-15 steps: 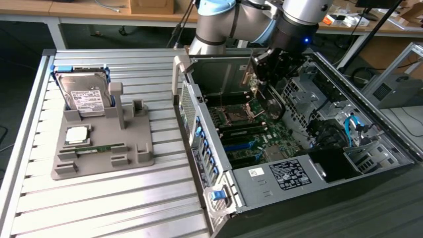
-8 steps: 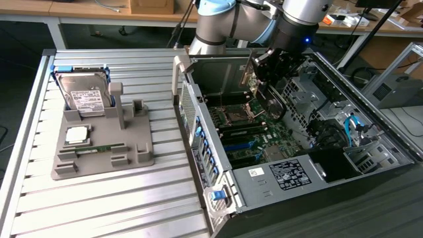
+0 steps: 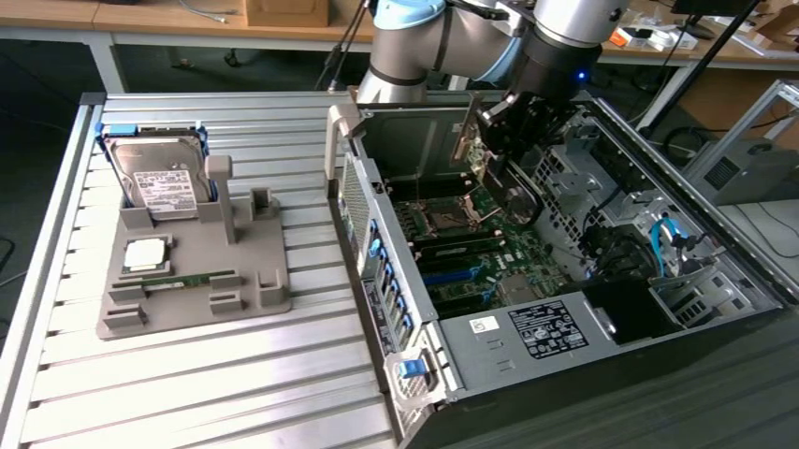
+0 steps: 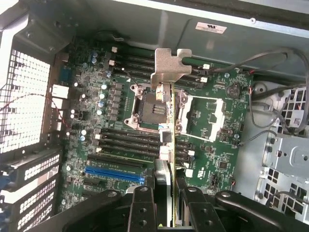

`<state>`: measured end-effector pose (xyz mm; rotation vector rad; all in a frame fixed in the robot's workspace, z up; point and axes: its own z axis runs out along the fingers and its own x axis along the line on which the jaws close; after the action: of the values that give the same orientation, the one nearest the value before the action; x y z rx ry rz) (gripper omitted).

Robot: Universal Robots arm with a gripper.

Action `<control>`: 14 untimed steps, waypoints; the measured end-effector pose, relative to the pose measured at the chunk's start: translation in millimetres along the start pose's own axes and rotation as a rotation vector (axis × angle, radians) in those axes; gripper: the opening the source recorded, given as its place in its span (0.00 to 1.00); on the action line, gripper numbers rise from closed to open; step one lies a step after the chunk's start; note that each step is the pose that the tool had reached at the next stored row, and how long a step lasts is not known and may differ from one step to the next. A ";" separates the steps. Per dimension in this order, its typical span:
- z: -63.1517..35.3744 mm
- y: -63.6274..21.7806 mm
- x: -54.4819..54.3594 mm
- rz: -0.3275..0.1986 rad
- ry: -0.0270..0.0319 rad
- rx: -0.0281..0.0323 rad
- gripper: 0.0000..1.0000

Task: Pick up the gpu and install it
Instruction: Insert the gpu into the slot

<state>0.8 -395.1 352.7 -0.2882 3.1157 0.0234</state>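
My gripper (image 3: pixel 518 117) hangs inside the open computer case (image 3: pixel 500 360). Its jaws are partly closed and clamped on the gpu (image 3: pixel 487 164), which is lifted clear of the table. In the wrist view, my black fingers (image 4: pixel 142 205) pinch the card edge-on. It appears as a thin dark strip with a silver metal bracket (image 4: pixel 170 65) at its far end, poised over the green motherboard (image 4: pixel 111 121). On the exterior view's left, a grey holder (image 3: pixel 187 309) carries a hard drive (image 3: pixel 163 182).
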 end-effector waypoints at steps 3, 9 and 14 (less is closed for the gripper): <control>0.0 0.0 0.0 -0.014 0.0002 -0.0002 0.27; 0.0 0.0 -0.1 -0.039 0.0005 -0.0005 0.27; 0.0 0.0 -0.1 -0.061 0.0008 -0.0009 0.27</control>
<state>0.8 -395.1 352.7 -0.3837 3.1058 0.0240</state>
